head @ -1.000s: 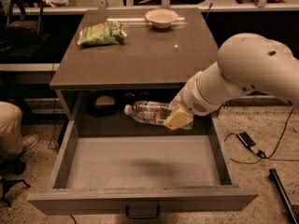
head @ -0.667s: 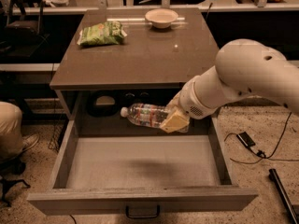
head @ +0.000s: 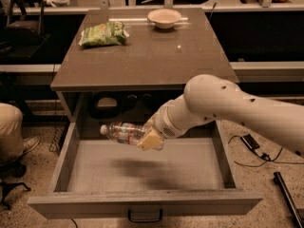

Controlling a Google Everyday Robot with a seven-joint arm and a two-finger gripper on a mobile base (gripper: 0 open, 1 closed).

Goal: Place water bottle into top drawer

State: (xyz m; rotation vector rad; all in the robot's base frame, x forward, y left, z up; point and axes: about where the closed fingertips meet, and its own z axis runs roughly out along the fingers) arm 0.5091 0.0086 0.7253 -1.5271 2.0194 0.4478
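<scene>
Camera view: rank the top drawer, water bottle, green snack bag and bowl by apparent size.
The top drawer
The green snack bag and water bottle: alike, bag farther back, unranked
The bowl
The gripper holds the bottle over the drawer.

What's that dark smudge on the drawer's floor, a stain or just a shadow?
Camera view: a soft shadow, likely from overhead light, on the floor of the top drawer, beneath the water bottle and the gripper holding it; the bottle hangs clear of the floor.
</scene>
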